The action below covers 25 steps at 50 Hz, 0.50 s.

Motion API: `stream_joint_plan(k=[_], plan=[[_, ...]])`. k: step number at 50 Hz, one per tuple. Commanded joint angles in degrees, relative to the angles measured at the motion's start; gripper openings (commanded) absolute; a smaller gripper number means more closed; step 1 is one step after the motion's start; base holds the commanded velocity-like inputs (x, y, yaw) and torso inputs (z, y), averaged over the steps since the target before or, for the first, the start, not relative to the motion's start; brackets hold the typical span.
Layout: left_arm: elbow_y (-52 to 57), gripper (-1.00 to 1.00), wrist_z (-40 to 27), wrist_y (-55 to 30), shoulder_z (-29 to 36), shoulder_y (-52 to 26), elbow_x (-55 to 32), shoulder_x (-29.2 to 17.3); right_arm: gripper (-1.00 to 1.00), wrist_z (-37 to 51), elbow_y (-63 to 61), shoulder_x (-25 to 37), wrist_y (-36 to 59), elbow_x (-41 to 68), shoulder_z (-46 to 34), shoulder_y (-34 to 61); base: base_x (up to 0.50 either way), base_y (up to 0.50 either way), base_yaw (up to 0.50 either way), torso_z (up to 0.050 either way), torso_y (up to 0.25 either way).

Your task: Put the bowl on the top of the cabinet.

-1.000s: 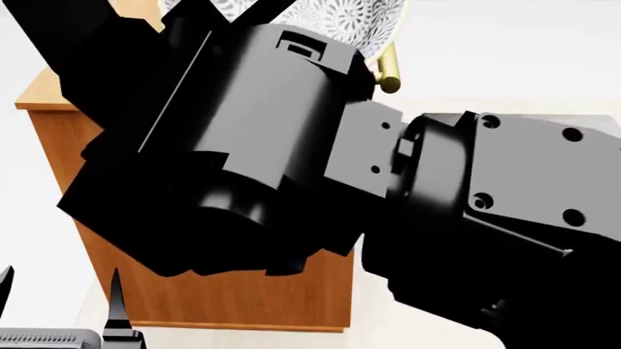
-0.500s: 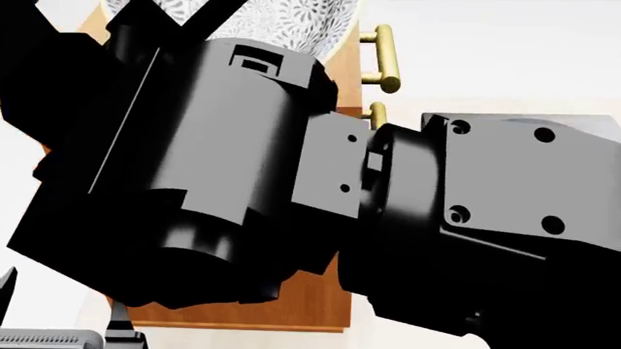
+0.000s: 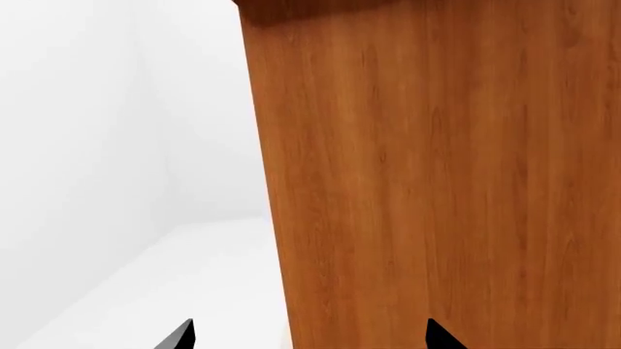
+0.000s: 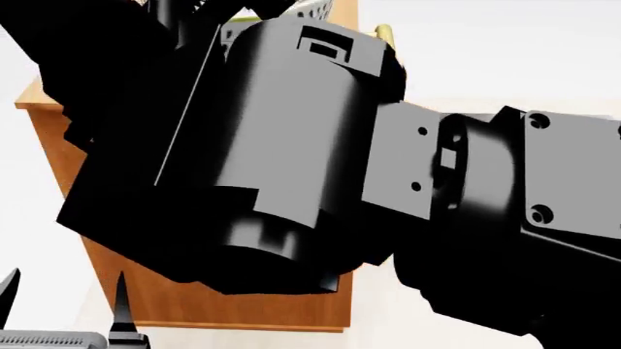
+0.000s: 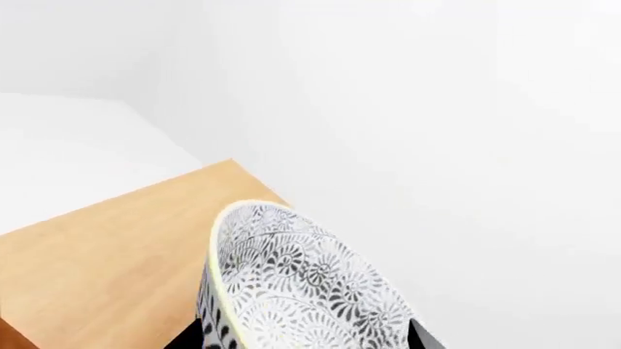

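The bowl (image 5: 301,276), white with a dense grey-black floral pattern, stands tilted on edge between the two fingers of my right gripper (image 5: 305,342), which is shut on it. It hangs above the pale wood top of the cabinet (image 5: 107,247). In the head view only a sliver of the bowl (image 4: 313,9) shows at the top edge, behind my right arm (image 4: 291,145). The cabinet (image 4: 194,305) shows orange-brown below and left of that arm. My left gripper (image 3: 308,338) is open and empty, facing the cabinet's side (image 3: 437,182).
My bulky black right arm hides most of the head view. A brass handle (image 4: 385,30) of the cabinet peeks out beside it. White floor and walls surround the cabinet. The left gripper (image 4: 63,305) sits low at the head view's left corner.
The right arm has swung right and upward in the head view, carrying the bowl almost out of the top edge. The left gripper has stayed put.
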Motion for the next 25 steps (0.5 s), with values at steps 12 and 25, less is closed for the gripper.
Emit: stream_joint_plan(k=[12,25], plan=[[0.22,1.0,-0.46,-0.01,0.47,-0.02,0.18,-0.11,1.0,2.48,-5.13,4.82,0.82,3.51,2.78,2.34,0.0,0.0,0.0,0.0,0.0],[1.97,1.0,-0.95,-1.18,0.71,-0.17,0.1,-0.27,1.0,12.23,-15.37,11.23,2.66,15.79,7.59,7.86,0.0,0.0,0.0,0.0,0.0]])
